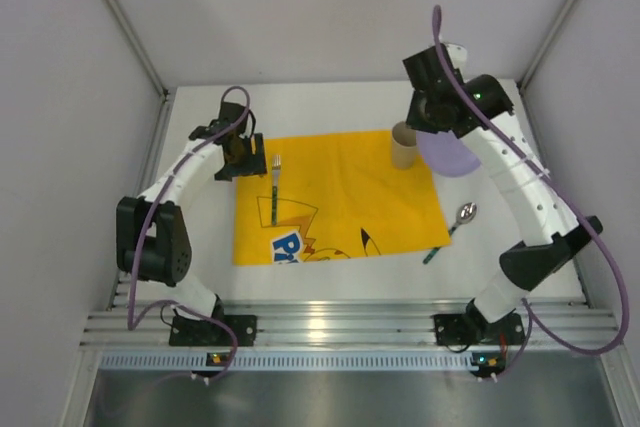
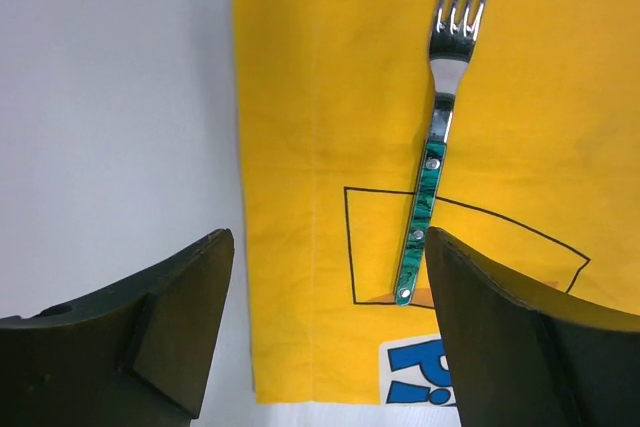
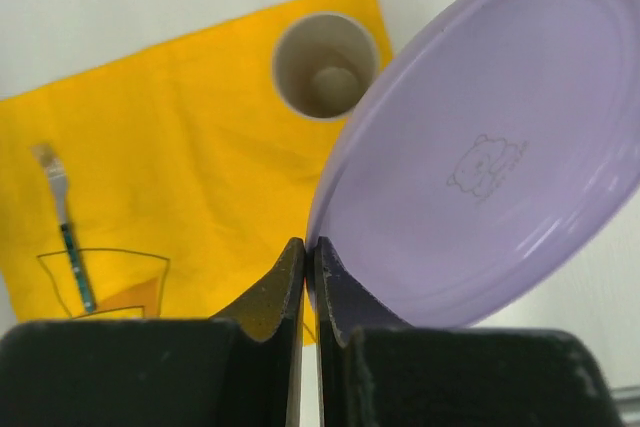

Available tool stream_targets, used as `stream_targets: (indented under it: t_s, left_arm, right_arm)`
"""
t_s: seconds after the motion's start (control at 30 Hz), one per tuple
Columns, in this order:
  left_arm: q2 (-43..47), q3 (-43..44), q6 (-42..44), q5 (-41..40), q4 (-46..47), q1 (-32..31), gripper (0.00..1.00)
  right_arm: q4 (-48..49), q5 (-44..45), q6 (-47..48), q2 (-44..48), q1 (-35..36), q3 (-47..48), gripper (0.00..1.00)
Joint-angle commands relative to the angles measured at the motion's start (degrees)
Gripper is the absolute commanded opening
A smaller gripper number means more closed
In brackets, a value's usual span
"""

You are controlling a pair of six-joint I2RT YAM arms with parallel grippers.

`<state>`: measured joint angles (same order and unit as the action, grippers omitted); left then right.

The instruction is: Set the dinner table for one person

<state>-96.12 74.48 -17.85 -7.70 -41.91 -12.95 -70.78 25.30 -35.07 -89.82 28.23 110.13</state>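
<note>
1. since the right gripper (image 3: pixel 308 247) pinches only the thin rim of the lilac plate (image 3: pixel 480 177), jaws closed tight on it, the tilted plate hangs by one edge and may pivot or slip free on the way down.
2. the tan cup (image 3: pixel 322 65) stands upright on the far right corner of the yellow mat (image 2: pixel 320 97), just beside the plate; a swing toward the mat's middle could topple it.
3. the fork (image 2: pixel 432 162) lies along the mat's left side, so a plate set too far left would land on it.
4. the left gripper (image 2: pixel 330 237) hovers wide open and empty over the mat's left edge; a careless drop could drag the cloth.
5. the spoon (image 1: pixel 450 234) lies on the white dinner table (image 1: pixel 330 112), which spreads beneath both arms; the right arm's descent could brush the spoon.
</note>
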Motion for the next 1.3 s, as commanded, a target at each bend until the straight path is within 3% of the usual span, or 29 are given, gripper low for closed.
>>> stream_targets:
  t_s: [0.0, 0.1, 0.27, 0.63, 0.97, 1.03, 1.07, 1.17, 1.27]
  left_arm:
    - [7.5, 0.5, 0.0, -0.6, -1.4, 2.2, 0.83]
    - [11.0, -1.3, -0.2, -2.7, -1.9, 3.4, 0.89]
    - [17.1, -4.1, -1.0, -5.7, -5.0, 5.6, 0.98]
    - [28.9, -10.7, -3.3, -6.4, -10.0, 7.1, 0.98]
    - [32.7, -12.2, -3.3, -7.8, -12.7, 7.1, 0.98]
    - [32.2, -12.0, -3.3, -7.5, -12.9, 7.1, 0.98]
    - [32.0, -11.7, -3.4, -7.0, -12.9, 7.1, 0.98]
    - [31.0, -11.2, -3.8, -5.7, -12.6, 7.1, 0.98]
    - [29.7, -10.8, -3.8, -4.3, -11.4, 7.1, 0.98]
  right_arm:
    - [-7.3, 7.5, -1.3, -8.1, 8.9, 9.9, 0.0]
    - [-1.4, 3.9, 1.9, -12.8, 15.7, 13.4, 0.0]
    - [0.5, -1.6, 4.3, -21.8, 22.2, 20.4, 0.0]
    - [9.6, -9.3, 8.4, -37.9, 23.0, 20.9, 0.0]
    - [20.0, -26.6, 9.3, -45.3, 22.6, 17.4, 0.0]
    - [20.0, -28.0, 10.3, -46.2, 22.5, 17.4, 0.15]
    - [19.8, -28.5, 10.5, -46.1, 22.1, 17.2, 0.33]
    - [19.9, -28.2, 11.9, -40.3, 21.8, 15.0, 0.54]
    - [20.6, -25.6, 12.2, -30.6, 21.0, 7.7, 0.59]
